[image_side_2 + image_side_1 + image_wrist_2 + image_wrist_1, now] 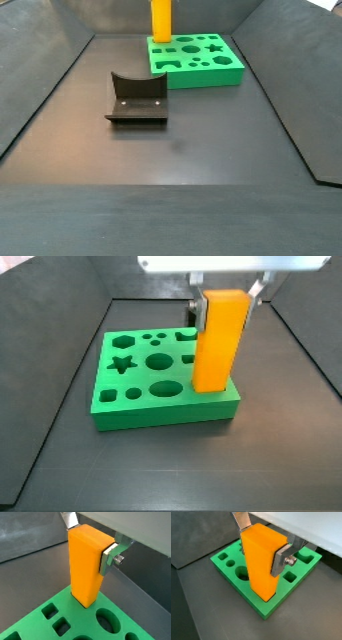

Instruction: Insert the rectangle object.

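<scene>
The gripper (pixel 263 539) clamps the upper part of the single tall orange-yellow rectangular block (pixel 261 562) between its silver plates; in both wrist views a finger (pixel 111 556) presses its side. The block stands upright, its lower end at a slot along one edge of the one flat green plastic board with shaped holes (pixel 144 381), near the worktop's far edge. One dark L-shaped fixture (pixel 136 98) stands apart on the floor, nearer the middle, blocking nothing

A dark fixture (pixel 136 98) stands on the floor near the green board (pixel 214 72).
</scene>
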Controlling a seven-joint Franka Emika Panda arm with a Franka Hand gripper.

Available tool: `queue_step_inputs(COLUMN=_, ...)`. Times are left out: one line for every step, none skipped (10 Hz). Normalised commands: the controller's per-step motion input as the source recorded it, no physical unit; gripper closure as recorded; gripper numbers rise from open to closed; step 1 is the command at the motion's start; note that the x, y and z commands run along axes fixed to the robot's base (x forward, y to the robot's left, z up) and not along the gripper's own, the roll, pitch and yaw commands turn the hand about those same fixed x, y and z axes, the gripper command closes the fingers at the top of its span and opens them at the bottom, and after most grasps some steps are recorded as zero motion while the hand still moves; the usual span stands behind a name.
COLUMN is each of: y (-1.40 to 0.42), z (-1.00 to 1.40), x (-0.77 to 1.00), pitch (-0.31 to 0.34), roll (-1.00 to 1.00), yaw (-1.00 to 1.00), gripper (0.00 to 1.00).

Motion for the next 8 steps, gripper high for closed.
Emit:
queue_step_inputs(y=0.00, z=-0.53, x=0.15, pitch=0.000, roll=0.00, yaw=0.00, gripper=1.00)
queue_step_inputs(y=0.00, z=-0.51, x=0.08, pitch=0.000, roll=0.00, yaw=0.00, gripper=1.00)
queue_step_inputs(y=0.00, z=-0.53, x=0.00, pitch=0.000, roll=0.00, yaw=0.00, gripper=1.00)
queue_step_inputs(y=0.00, z=-0.51, x=0.00, pitch=0.000, roll=0.00, yaw=0.00, gripper=1.00)
queue_step_inputs(y=0.00, z=-0.43, x=0.00, pitch=0.000, roll=0.00, yaw=0.00, gripper=1.00)
queue_step_inputs(y=0.00, z=-0.29, x=0.00, pitch=-0.011, roll=-0.06, yaw=0.00, gripper=1.00)
queue_step_inputs(y=0.03, z=-0.11, x=0.00, pitch=-0.043, roll=-0.12, yaw=0.00, gripper=1.00)
queue_step_inputs(y=0.00, z=-0.01, x=0.00, pitch=0.000, roll=0.00, yaw=0.00, gripper=1.00)
